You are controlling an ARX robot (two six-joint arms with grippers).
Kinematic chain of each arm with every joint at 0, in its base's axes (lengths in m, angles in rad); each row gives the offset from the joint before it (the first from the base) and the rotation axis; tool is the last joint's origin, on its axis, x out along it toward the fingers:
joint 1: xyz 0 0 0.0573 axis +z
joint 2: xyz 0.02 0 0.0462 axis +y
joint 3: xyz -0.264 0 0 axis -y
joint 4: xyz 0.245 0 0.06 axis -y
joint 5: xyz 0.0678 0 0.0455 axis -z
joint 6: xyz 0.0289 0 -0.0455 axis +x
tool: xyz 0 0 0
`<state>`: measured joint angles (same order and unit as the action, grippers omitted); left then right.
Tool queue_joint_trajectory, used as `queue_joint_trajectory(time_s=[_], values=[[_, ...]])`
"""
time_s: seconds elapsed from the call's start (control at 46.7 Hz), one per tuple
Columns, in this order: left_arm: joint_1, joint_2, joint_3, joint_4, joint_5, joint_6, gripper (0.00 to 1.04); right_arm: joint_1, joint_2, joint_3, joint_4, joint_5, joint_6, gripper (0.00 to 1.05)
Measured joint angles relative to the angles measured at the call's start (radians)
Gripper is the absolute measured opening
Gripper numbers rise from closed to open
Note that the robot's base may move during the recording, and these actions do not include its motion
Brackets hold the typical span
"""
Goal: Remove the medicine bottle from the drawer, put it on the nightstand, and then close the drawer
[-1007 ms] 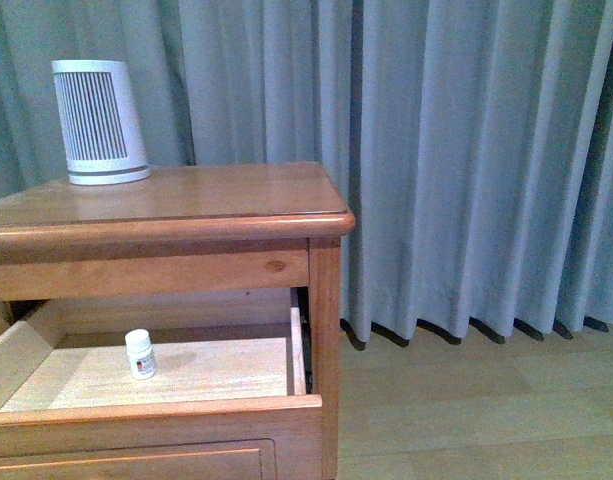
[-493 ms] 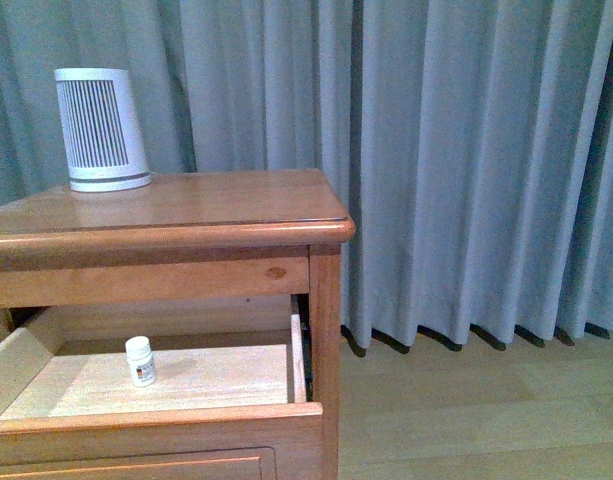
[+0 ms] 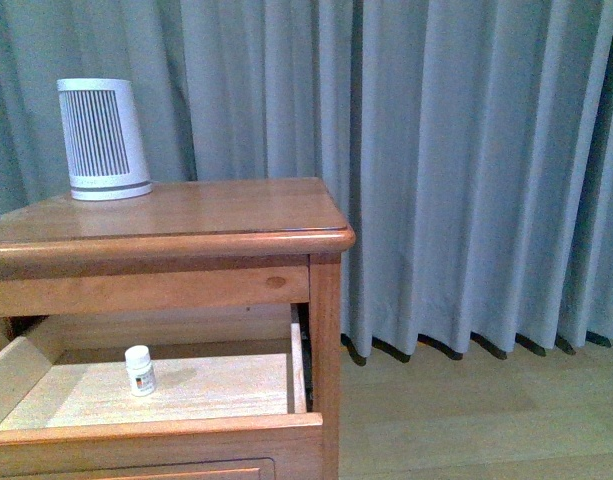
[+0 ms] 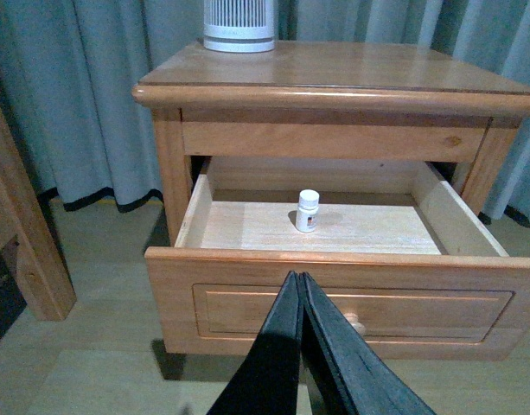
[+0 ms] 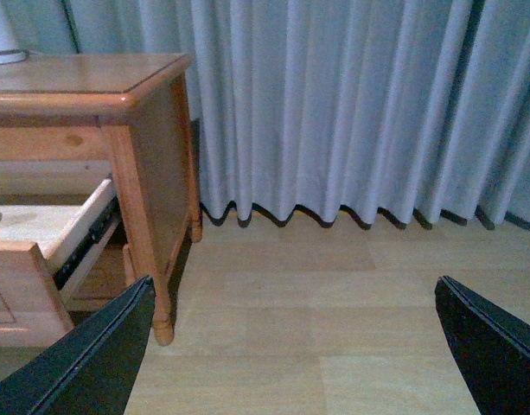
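The small white medicine bottle point(image 3: 139, 370) point(image 4: 307, 210) stands upright on the pale floor of the pulled-out upper drawer point(image 3: 156, 438) point(image 4: 342, 298) of the orange-brown nightstand point(image 3: 186, 215) point(image 4: 334, 82) point(image 5: 152, 164). My left gripper point(image 4: 300, 278) is shut with nothing in it, hanging in front of the drawer's panel near the round knob point(image 4: 356, 325), apart from the bottle. Off to the nightstand's right, my right gripper point(image 5: 295, 298) stands wide open over the floor, empty. Neither arm shows in the front view.
A large white ribbed cylinder device point(image 3: 103, 140) point(image 4: 239, 24) stands at the back left of the nightstand's top. Grey curtains point(image 3: 466, 160) hang behind. A wooden bed leg point(image 4: 22, 242) stands left of the nightstand. Pale wood floor point(image 5: 334, 328) lies to the right.
In the front view the nightstand and drawer have slid downward in the picture, so the camera has tilted or risen. The bottle stays in the same spot in the drawer.
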<state>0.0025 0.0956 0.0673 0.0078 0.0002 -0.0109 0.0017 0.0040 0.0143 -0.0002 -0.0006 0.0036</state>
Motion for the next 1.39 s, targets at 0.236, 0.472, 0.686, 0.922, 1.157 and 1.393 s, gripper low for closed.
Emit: queue_joint_trajectory(time_s=[0.236, 0.472, 0.686, 0.922, 1.157, 1.393], values=[[-0.001, -0.048, -0.011, -0.010, 0.000, 0.000, 0.04, 0.000, 0.000, 0.000, 0.000, 0.000, 0.000, 0.98], [-0.001, -0.089, -0.057, -0.010, 0.000, 0.000, 0.04, 0.000, 0.000, 0.000, 0.000, 0.000, 0.000, 0.98], [-0.001, -0.089, -0.057, -0.010, 0.000, 0.000, 0.04, 0.000, 0.000, 0.000, 0.000, 0.000, 0.000, 0.98], [-0.001, -0.089, -0.057, -0.010, 0.000, 0.000, 0.31, 0.000, 0.000, 0.000, 0.000, 0.000, 0.000, 0.98], [-0.001, -0.089, -0.057, -0.010, 0.000, 0.000, 0.72, 0.000, 0.000, 0.000, 0.000, 0.000, 0.000, 0.98], [-0.001, -0.089, -0.057, -0.010, 0.000, 0.001, 0.98, 0.000, 0.000, 0.000, 0.000, 0.000, 0.000, 0.98]])
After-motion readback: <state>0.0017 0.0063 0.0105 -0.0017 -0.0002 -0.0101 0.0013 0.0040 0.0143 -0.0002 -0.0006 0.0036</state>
